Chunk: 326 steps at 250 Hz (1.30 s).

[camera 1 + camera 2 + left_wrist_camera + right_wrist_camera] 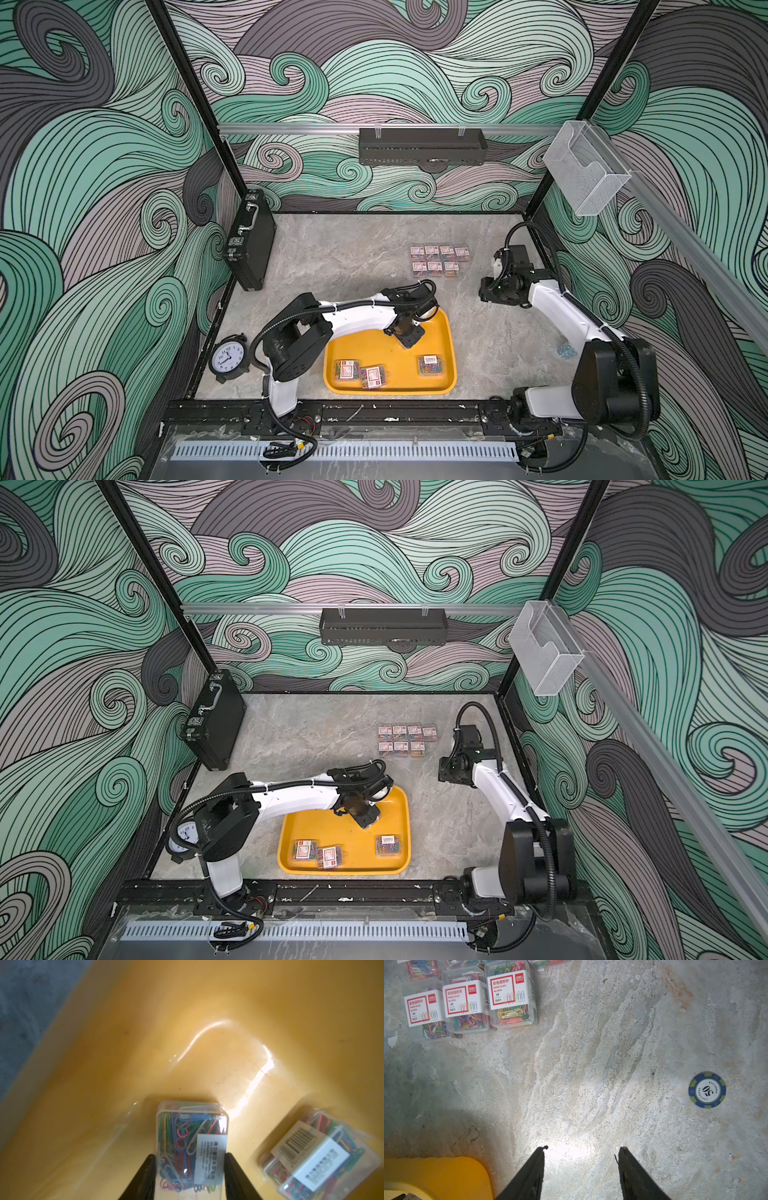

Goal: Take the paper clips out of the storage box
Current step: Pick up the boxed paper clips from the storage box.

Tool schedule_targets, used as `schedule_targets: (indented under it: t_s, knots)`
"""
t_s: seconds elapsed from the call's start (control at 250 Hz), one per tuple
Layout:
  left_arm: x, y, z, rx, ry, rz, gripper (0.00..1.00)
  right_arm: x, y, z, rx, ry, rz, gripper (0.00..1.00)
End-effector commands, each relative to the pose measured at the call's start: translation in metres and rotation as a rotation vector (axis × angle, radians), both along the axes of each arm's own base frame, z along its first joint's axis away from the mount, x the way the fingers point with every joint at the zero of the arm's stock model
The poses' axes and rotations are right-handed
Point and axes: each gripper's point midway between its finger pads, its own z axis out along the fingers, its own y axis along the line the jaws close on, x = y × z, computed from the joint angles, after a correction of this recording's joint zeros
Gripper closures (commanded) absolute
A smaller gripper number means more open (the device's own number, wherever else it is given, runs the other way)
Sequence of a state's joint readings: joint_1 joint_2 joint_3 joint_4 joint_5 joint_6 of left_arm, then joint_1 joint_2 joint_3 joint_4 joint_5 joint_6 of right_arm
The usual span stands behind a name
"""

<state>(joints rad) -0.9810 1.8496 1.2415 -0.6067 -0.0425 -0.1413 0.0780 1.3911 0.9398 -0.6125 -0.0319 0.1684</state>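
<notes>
paper clip box (187, 1126) pinched in left gripper (190, 1155), inside storage box (270, 1012)

Robot lab test cell: swirl-print panel walls (104, 187) on black frame posts (193, 83), two white robot arms (357, 318) bolted to a front rail (395, 411), stone-look tabletop (353, 249), slotted cable duct (345, 451) along the front.
</notes>
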Motion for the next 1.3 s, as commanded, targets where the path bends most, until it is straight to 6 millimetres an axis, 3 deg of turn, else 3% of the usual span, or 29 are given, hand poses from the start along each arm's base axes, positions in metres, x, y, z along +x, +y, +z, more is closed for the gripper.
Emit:
schedule_targets:
  t_s: [0.0, 0.308, 0.651, 1.063, 1.299]
  knots:
    - [0.002, 0.040, -0.008, 0.107, 0.000, 0.071, 0.54, -0.006, -0.001, 0.002, 0.012, 0.010, -0.005, 0.42]
    - [0.002, 0.045, 0.011, 0.057, -0.027, 0.098, 0.42, -0.005, 0.002, 0.002, 0.026, 0.010, 0.001, 0.42]
    - [-0.001, 0.046, -0.006, 0.094, 0.015, 0.102, 0.38, -0.007, 0.001, 0.003, 0.017, 0.008, 0.003, 0.41]
    - [-0.009, 0.050, -0.020, 0.106, 0.070, 0.111, 0.43, -0.005, 0.001, 0.004, 0.018, 0.009, 0.007, 0.41]
    - [-0.012, 0.047, -0.007, 0.027, 0.075, 0.111, 0.54, -0.002, 0.011, 0.010, 0.069, -0.019, 0.028, 0.41]
